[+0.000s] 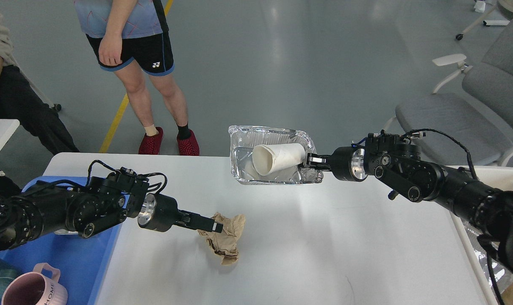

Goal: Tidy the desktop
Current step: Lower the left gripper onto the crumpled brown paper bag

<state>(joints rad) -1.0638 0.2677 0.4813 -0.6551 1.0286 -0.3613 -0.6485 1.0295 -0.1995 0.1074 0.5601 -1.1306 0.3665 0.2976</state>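
Tabletop mid-tidy: rubbish is being gathered in the right pincer.
The right pincer grips the rim of a foil tray, held tilted near the tabletop's far edge with a paper cup lying inside; the left pincer is open over crumpled brown paper near the left edge. Likely next: bringing paper and tray together, keeping the cup from rolling out.

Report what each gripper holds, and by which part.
Right gripper pinches the foil tray by its near rim; left gripper holds nothing, open over the crumpled brown paper.
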